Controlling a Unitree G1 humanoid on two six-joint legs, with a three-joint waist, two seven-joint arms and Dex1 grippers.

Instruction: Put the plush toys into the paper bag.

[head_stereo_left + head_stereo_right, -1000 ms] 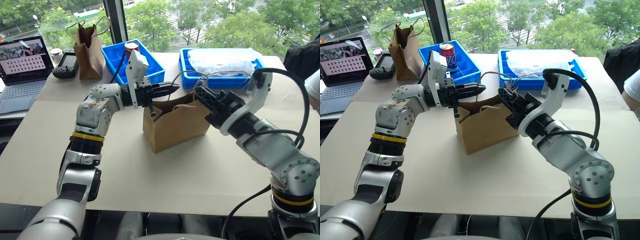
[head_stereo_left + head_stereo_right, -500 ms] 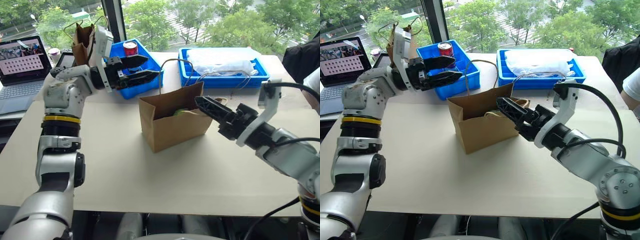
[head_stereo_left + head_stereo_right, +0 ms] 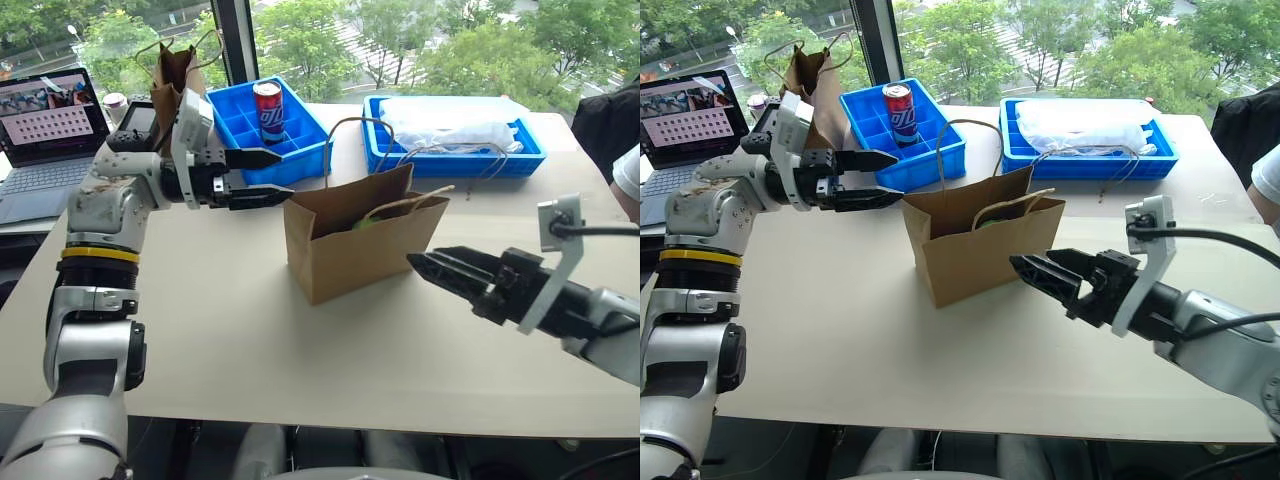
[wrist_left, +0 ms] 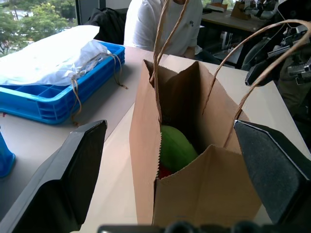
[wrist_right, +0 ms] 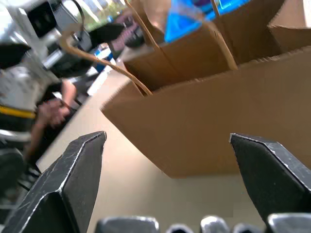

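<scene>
Quick count: two paper bags, the wide paper bag (image 3: 360, 245) and a darker bag (image 3: 172, 78), two blue bins (image 3: 283, 135) (image 3: 455, 152), one soda can (image 3: 267, 103), one laptop (image 3: 45, 125), one green plush (image 4: 176, 148).

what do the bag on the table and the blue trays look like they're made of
Paper bag: matte light-brown kraft paper, creased, with a serrated top edge and thin twisted cord handles. Blue trays: probably rigid moulded plastic, smooth and slightly glossy; the left one has moulded dividers.
</scene>
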